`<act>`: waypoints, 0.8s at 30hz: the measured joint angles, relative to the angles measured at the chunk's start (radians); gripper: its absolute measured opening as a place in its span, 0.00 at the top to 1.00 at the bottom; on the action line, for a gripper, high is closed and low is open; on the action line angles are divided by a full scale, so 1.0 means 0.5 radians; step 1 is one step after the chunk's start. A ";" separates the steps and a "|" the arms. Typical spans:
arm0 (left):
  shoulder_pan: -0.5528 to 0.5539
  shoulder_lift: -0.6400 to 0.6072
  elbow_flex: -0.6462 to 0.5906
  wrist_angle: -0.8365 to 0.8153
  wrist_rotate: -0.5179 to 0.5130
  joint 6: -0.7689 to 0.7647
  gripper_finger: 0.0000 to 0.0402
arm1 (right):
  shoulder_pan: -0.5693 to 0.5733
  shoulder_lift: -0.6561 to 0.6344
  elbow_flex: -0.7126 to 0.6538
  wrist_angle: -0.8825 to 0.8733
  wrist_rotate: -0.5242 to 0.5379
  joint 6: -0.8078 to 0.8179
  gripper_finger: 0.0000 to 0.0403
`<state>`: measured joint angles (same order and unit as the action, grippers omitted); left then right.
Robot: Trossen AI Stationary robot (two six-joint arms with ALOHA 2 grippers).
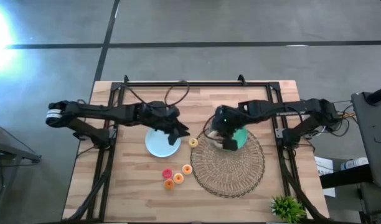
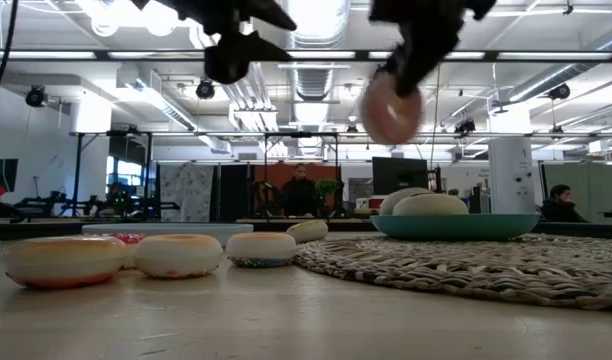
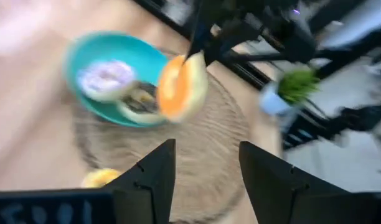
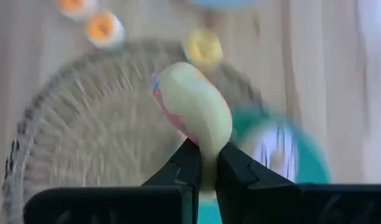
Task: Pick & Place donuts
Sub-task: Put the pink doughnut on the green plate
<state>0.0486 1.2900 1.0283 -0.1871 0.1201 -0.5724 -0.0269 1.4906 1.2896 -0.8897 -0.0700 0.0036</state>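
Right wrist: gripper (image 4: 203, 163) pinching donut (image 4: 193, 109), seemingly airborne

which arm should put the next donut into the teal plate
Right, probably. The right gripper already pinches a donut above the teal plate; the left gripper is open and empty over the light-blue plate.

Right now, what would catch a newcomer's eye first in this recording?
The right gripper, raised above the round woven placemat, pinches a pale toy ring donut with pink icing near the teal plate already holding donuts. The left gripper hovers open over the light-blue plate; five small donuts lie on the wood nearby.
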 joint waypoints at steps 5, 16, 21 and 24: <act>-0.017 -0.145 0.000 -0.234 -0.232 0.023 0.62 | -0.275 -0.061 -0.109 -0.250 -0.162 0.328 0.95; -0.259 -0.145 -0.003 -0.537 -0.480 -0.032 0.62 | -0.874 -0.050 -0.671 -0.229 -0.888 0.450 0.90; -0.354 -0.143 -0.003 -0.632 -0.587 -0.128 0.62 | -0.921 -0.059 -0.796 -0.045 -0.848 0.451 0.80; -0.391 -0.143 -0.004 -0.688 -0.619 -0.180 0.62 | -0.920 -0.060 -0.793 -0.045 -0.575 0.433 0.73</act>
<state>-0.1469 1.2186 1.0264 -0.5311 -0.1893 -0.6622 -0.4870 1.4605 0.8929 -0.9123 -0.3574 0.2198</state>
